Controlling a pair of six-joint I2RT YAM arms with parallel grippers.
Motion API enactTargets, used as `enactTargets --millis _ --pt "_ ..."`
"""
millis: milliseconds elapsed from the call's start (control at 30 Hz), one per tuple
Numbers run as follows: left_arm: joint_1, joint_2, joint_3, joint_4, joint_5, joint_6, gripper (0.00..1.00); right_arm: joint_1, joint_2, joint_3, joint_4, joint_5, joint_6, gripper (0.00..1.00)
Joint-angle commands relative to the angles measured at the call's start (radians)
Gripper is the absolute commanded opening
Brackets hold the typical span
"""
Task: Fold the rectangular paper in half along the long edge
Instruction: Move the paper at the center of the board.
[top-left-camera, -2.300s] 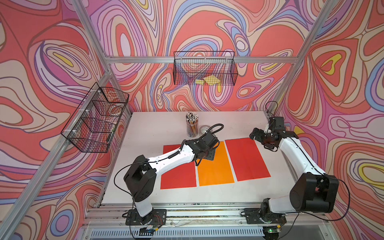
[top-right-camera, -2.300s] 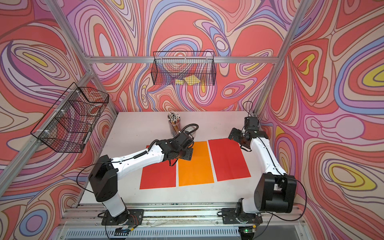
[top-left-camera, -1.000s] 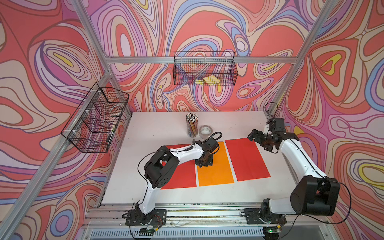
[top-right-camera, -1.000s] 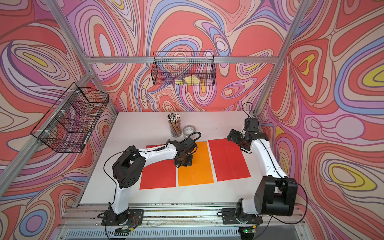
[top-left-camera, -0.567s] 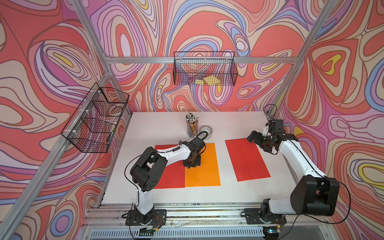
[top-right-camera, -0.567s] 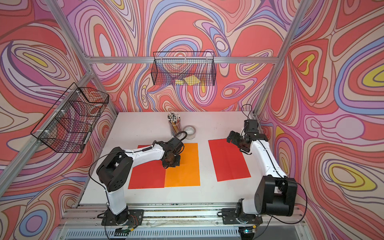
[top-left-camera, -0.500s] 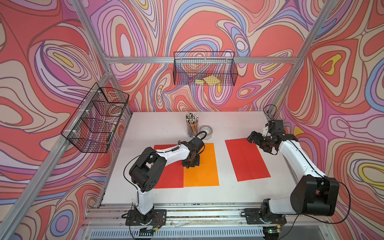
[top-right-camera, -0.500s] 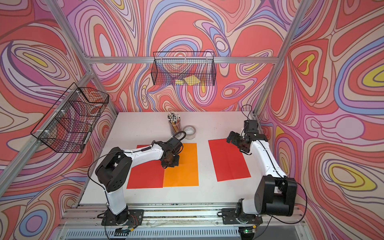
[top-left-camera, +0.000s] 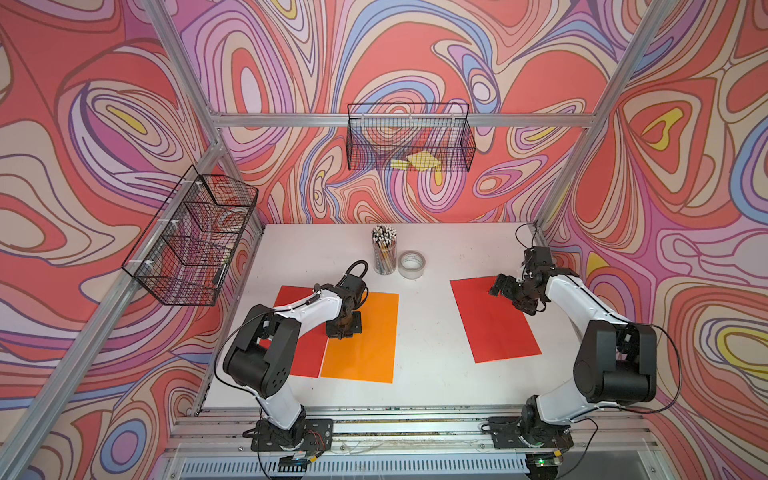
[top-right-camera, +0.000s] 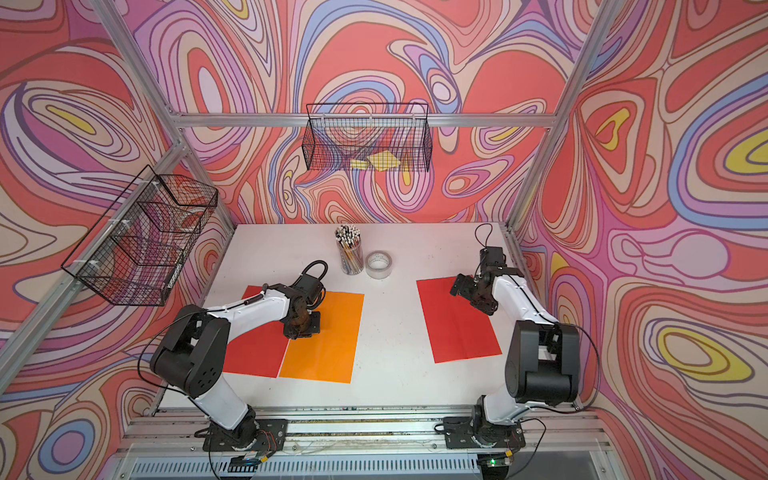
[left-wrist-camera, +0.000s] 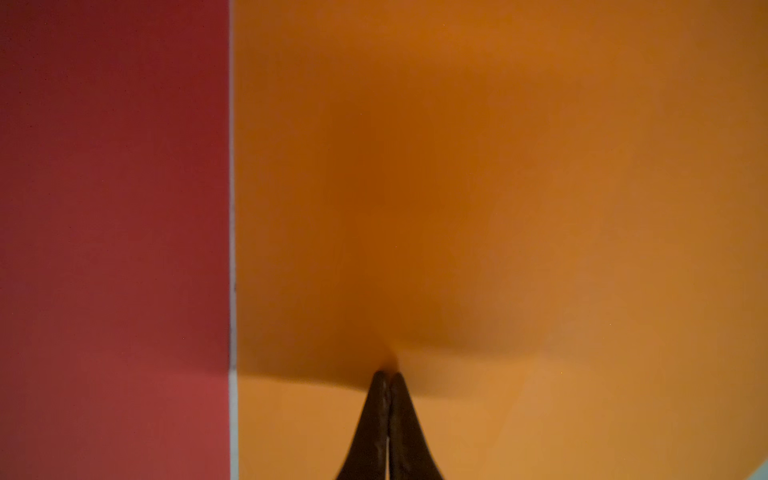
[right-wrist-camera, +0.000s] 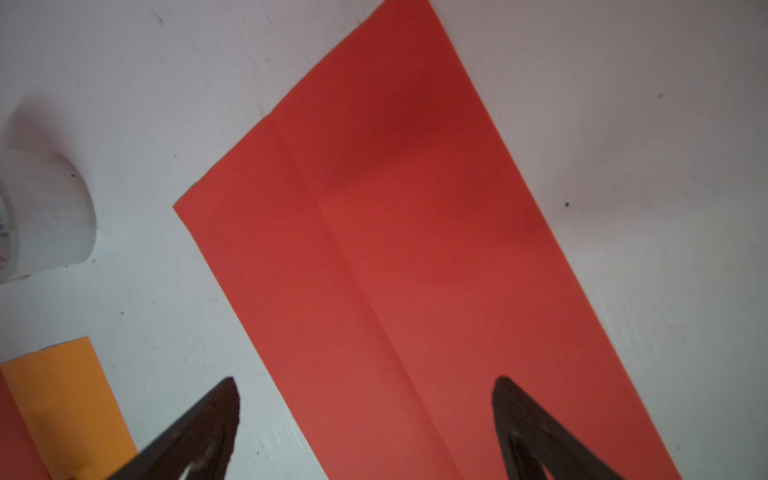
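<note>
Orange sheet (top-left-camera: 365, 340): was shifted leftward across the table (top-left-camera: 424, 324) over the preceding second and was found flat, just beside the left red sheet (top-left-camera: 309, 353), well apart from the creased right red sheet (top-left-camera: 494, 324). Left gripper (left-wrist-camera: 387, 374): was clenched, tips pressed on the orange sheet. Right gripper (right-wrist-camera: 368, 382): was spread wide, held above the right red sheet's far end.

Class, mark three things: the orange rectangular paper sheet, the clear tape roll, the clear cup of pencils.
orange rectangular paper sheet (top-left-camera: 368, 349): in a top view, its bare middle.
clear tape roll (top-left-camera: 411, 272): in a top view, its outer wall.
clear cup of pencils (top-left-camera: 384, 262): in a top view, the cup's side.
</note>
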Motion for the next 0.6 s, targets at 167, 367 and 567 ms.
enactTargets --millis 167,367,567 --pt "-0.008 -0.144 -0.004 0.063 0.120 0.021 0.67 0.000 0.040 -0.030 0.023 0.038 0.013 0.93" --pt "-0.008 -0.293 -0.029 0.128 0.155 -0.005 0.81 0.012 0.080 -0.032 0.028 0.010 0.025 0.93" --pt "-0.007 -0.328 -0.035 0.131 0.174 -0.017 0.81 0.063 0.131 -0.035 0.043 -0.010 0.034 0.91"
